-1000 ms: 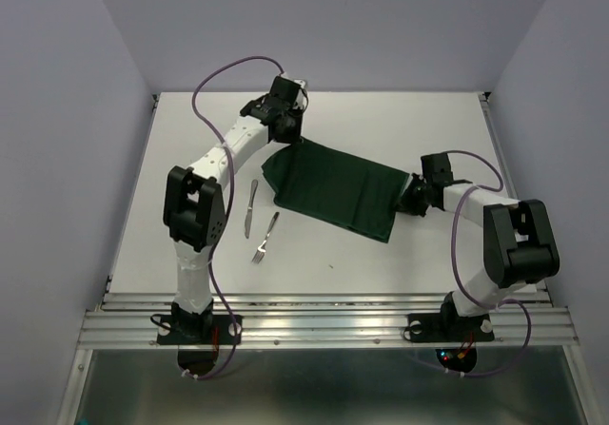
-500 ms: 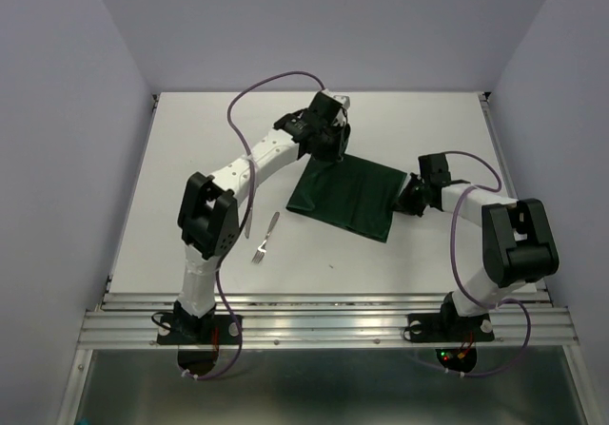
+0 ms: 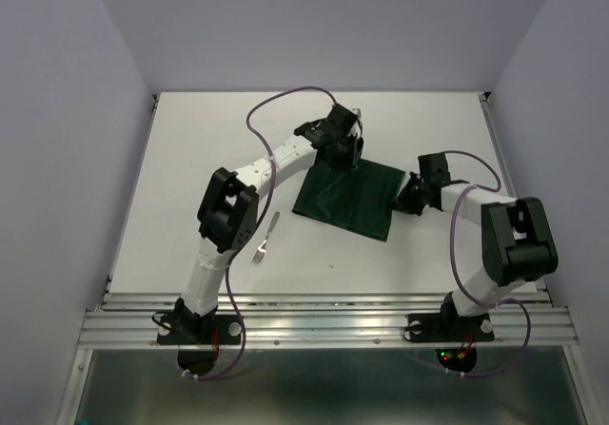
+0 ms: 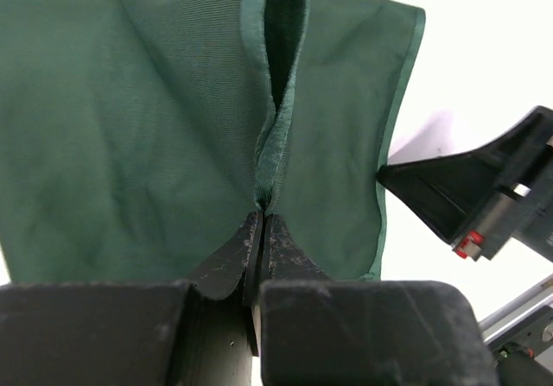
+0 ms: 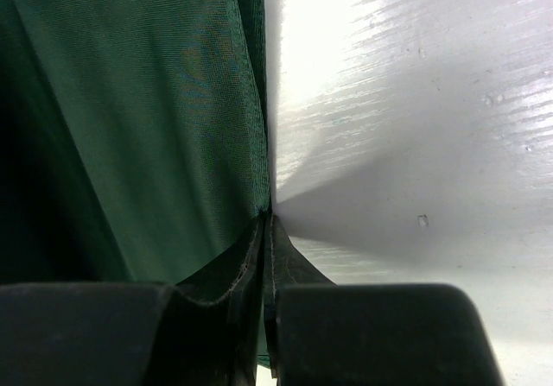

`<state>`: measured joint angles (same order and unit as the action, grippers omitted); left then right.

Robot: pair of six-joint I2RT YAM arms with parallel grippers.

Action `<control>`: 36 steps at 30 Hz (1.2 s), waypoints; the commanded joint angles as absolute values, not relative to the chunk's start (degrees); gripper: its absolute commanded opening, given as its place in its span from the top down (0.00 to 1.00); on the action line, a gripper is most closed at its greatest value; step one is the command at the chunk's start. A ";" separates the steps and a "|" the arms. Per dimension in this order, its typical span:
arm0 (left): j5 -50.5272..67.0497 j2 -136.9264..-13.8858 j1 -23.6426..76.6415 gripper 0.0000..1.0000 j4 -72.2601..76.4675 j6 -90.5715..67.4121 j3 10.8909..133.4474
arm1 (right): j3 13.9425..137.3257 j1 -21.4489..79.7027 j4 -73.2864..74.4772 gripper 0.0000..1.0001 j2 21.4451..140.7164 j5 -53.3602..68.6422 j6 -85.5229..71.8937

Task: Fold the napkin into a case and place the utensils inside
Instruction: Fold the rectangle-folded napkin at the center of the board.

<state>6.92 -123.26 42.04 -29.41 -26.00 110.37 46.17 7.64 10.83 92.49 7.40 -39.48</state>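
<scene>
Napkin [image 3: 344,199]: lay dark green on the white desk [image 3: 190,149], near the middle and a bit to the right. Stayed flat over most of its spread. Showed one layer over another in the left wrist view [image 4: 130,127], with a stitched hem down the side. Was held at two spots.

Left jaws: pressed tight together, pinching the far edge of the cloth. Pulled the hem up into a small raised fold just in front of the tips. Came in on the left arm [image 3: 276,164], bent over the desk from the near left.

Right jaws: pressed tight together too, pinching the right edge of the cloth [image 5: 130,127] low down by the desk top. Hung on the right arm [image 3: 466,202], curled in from the right.

Fork [image 3: 264,240]: lay on the bare desk to the left of the napkin, apart from it, prongs toward the near edge.
</scene>
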 commanded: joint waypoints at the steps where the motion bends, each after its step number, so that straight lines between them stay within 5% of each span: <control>1: 9.40 -124.89 42.98 1.00 -27.78 -28.82 112.85 | 44.82 8.35 11.25 0.94 94.66 5.98 -39.29; 36: 16.43 -130.34 44.56 1.00 -27.25 -40.16 119.35 | 42.63 8.88 10.11 0.93 94.48 6.06 -39.20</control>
<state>14.39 -129.64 43.90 -28.29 -38.41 116.42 44.80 8.10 6.26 92.88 8.25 -40.12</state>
